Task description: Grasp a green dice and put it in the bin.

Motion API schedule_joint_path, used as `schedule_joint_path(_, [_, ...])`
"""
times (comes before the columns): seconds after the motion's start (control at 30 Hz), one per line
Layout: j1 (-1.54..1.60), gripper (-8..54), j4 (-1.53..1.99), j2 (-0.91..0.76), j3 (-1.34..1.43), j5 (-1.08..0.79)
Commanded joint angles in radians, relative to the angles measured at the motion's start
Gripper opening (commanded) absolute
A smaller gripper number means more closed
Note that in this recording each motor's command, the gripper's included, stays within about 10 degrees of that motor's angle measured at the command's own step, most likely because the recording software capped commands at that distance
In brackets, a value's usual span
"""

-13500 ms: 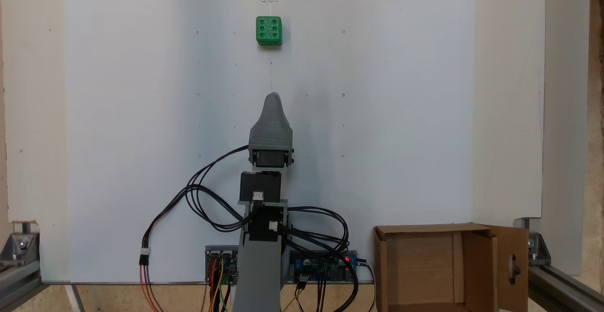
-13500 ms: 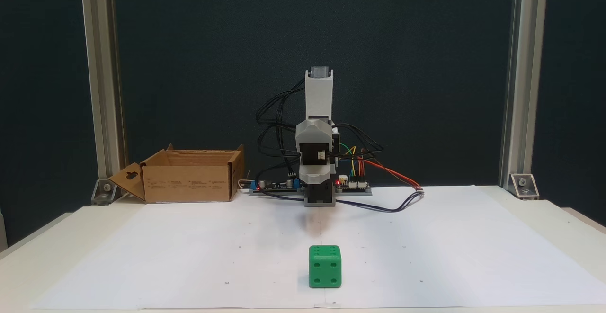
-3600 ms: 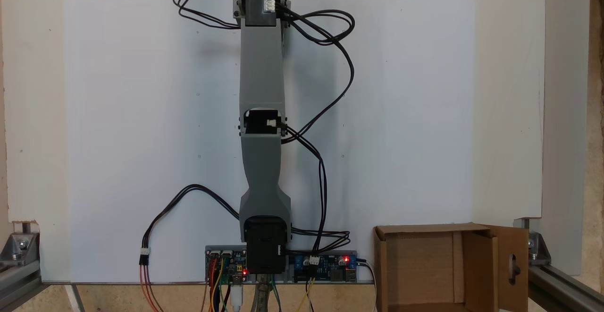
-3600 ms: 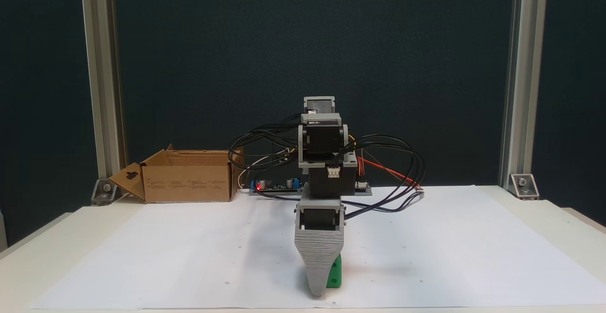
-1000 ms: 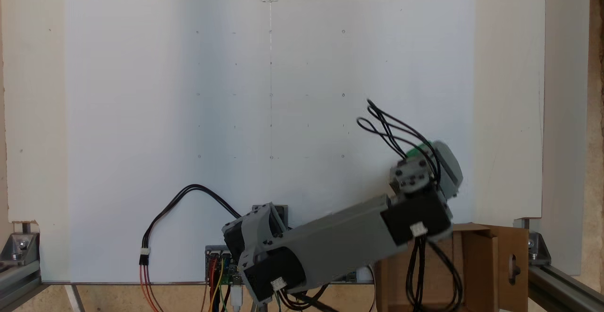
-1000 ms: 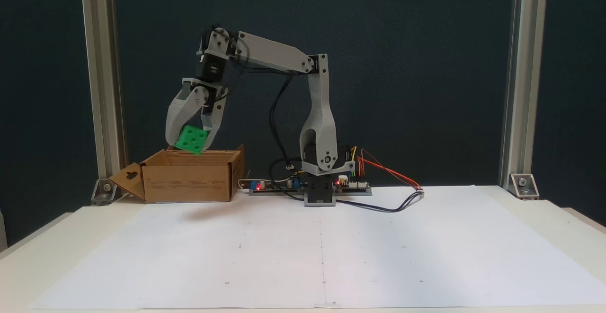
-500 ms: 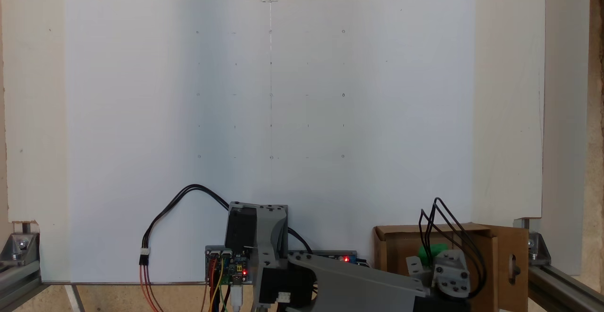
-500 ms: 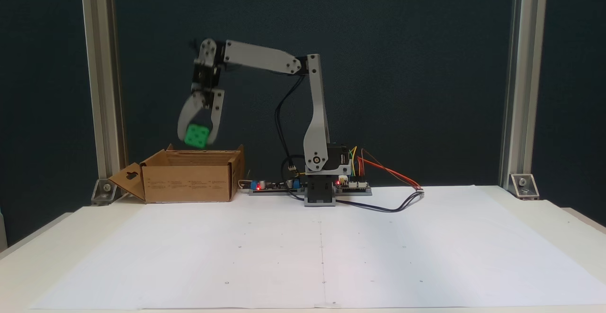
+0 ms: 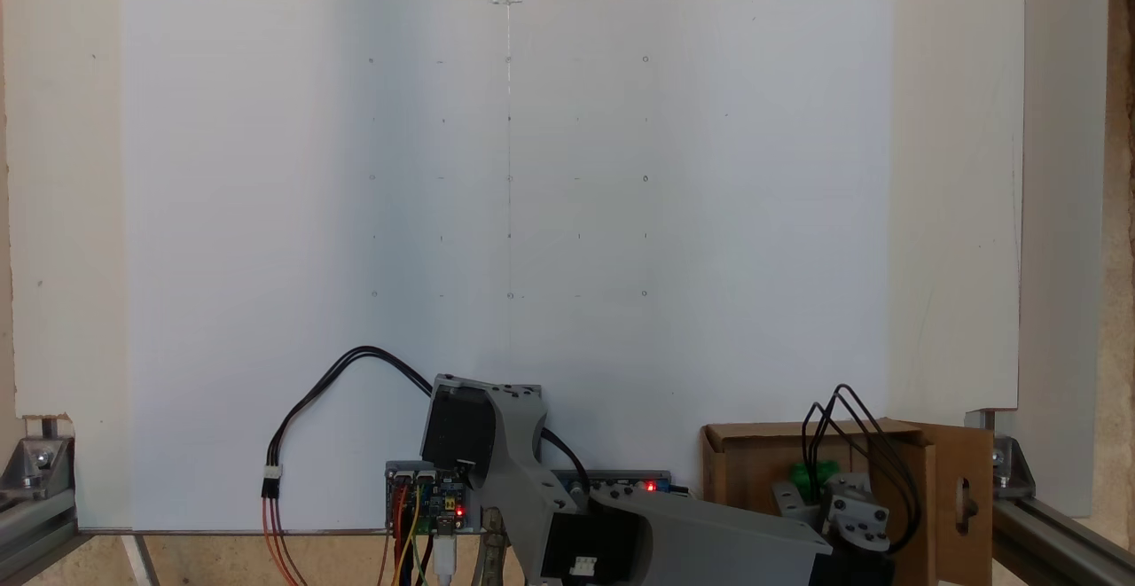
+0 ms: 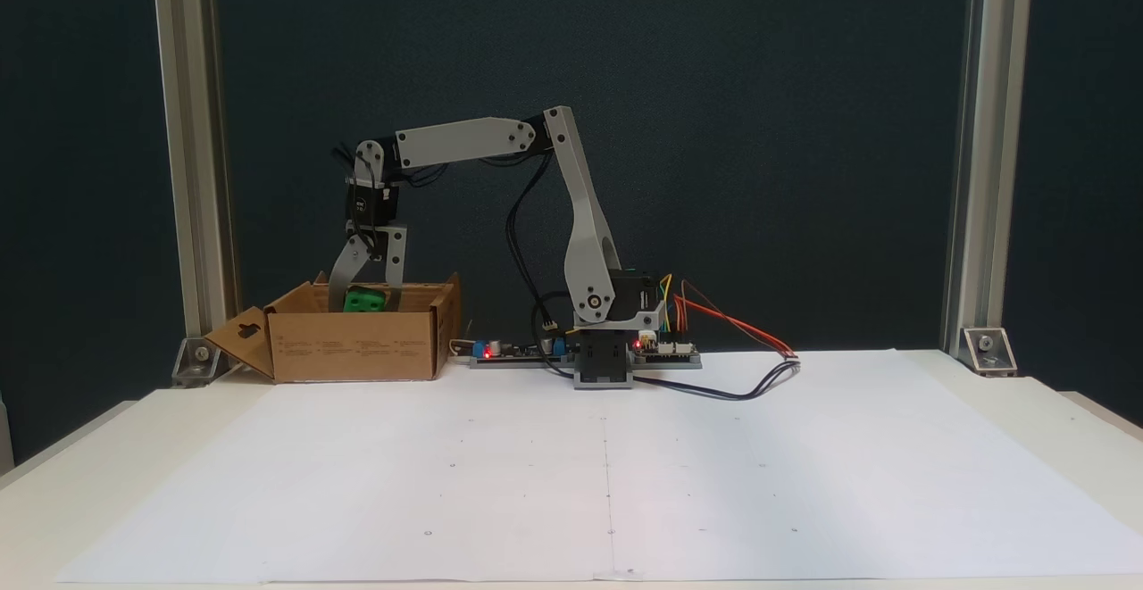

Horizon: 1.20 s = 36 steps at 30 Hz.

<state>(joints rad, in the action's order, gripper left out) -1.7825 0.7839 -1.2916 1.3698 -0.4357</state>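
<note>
Close to the camera in a fixed view lies the big white paper (image 10: 607,474) on the table (image 10: 1063,411). Nothing sits on it, so the picking-up part looks done.

Farther back, near the arm's base (image 10: 607,367) with its colored wires (image 10: 714,318), stands the bin (image 10: 357,344). It is a brown cardboard box, and one side flap (image 10: 239,340) with a keyhole cutout hangs open. The gripper (image 10: 364,291) reaches down into the top of the bin. Its two gray fingers (image 10: 341,273) press on the green dice (image 10: 364,301) from both sides and hold it tight.

The dice is a small, bright green cube with round dots sunk into its face. It sits half below the bin's front rim, so only its top part shows. I cannot tell if it touches the bottom. In a fixed view from above, a bit of green dice (image 9: 814,472) peeks out over the bin (image 9: 745,471), beside the wrist (image 9: 847,511) and black cables (image 9: 856,444).

I think the job is nearly over. What is left is to let go of the dice, so it stays in the bin.
</note>
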Motion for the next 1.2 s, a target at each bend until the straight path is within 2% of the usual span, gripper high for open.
schedule_joint_path(0.0, [-0.015,32.1,-0.014,-0.017,-0.025,-0.067])
schedule_joint_path(0.1, [-0.021,35.5,-0.031,-0.018,-0.026,-0.066])
schedule_joint_path(0.2, [-0.031,35.5,-0.060,-0.037,-0.029,-0.066])
schedule_joint_path(0.37, [-0.003,37.0,-0.052,-0.178,-0.029,-0.052])
schedule_joint_path(0.47, [0.080,37.0,-0.052,-0.288,-0.029,0.058])
schedule_joint_path(0.6, [0.253,37.1,-0.051,-0.419,-0.028,0.190])
schedule_joint_path(0.7, [0.445,41.2,-0.048,-0.460,-0.026,0.281])
schedule_joint_path(1.17, [1.371,43.2,-0.058,-0.451,-0.011,0.448])
